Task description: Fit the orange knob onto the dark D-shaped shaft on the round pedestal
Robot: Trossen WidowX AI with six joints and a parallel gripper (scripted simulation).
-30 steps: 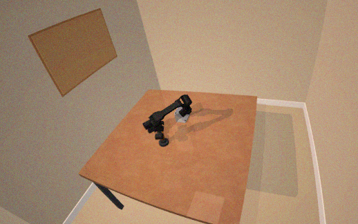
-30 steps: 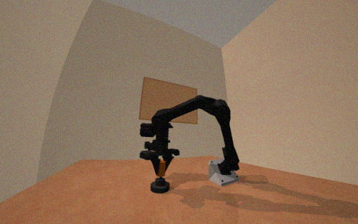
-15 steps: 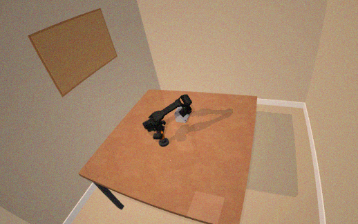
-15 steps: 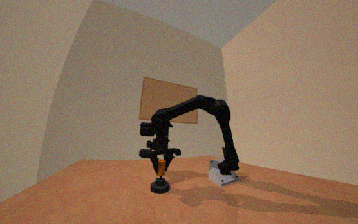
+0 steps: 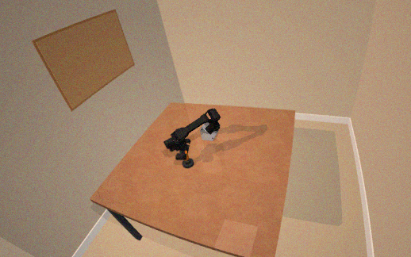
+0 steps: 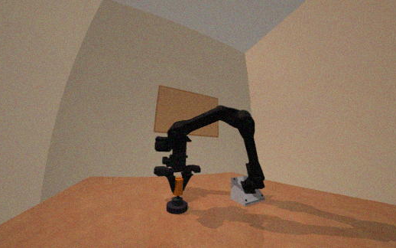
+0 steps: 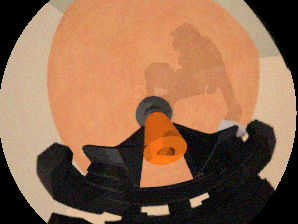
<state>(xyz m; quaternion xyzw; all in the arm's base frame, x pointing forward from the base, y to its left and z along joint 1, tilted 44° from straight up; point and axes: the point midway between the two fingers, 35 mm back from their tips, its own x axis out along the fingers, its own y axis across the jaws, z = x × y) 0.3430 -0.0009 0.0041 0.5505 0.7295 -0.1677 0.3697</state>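
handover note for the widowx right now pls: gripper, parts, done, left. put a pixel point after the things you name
Gripper (image 6: 178, 187) (image 7: 157, 127): shut on the orange cylindrical knob (image 6: 178, 186) (image 7: 162, 131), held upright.
Parts: dark round pedestal (image 5: 187, 163) (image 6: 176, 207) (image 7: 141, 114) stands on the brown table (image 5: 215, 178) (image 6: 104, 218) (image 7: 100, 60). Knob is directly above it, bottom end near the dark shaft.
Done: knob gripped and brought over the pedestal.
Left: line up the flats, push the knob fully down, let go. Knob isn't seated; can't tell whether the shaft tip has entered the hole or how the flats line up.

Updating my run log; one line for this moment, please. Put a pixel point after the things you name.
gripper (image 5: 186, 152) (image 6: 178, 186) (image 7: 157, 127): shut on orange knob (image 5: 186, 152) (image 6: 178, 187) (image 7: 162, 131) | knob: above round pedestal (image 5: 188, 163) (image 6: 176, 207) (image 7: 143, 111), not seated | release: pending
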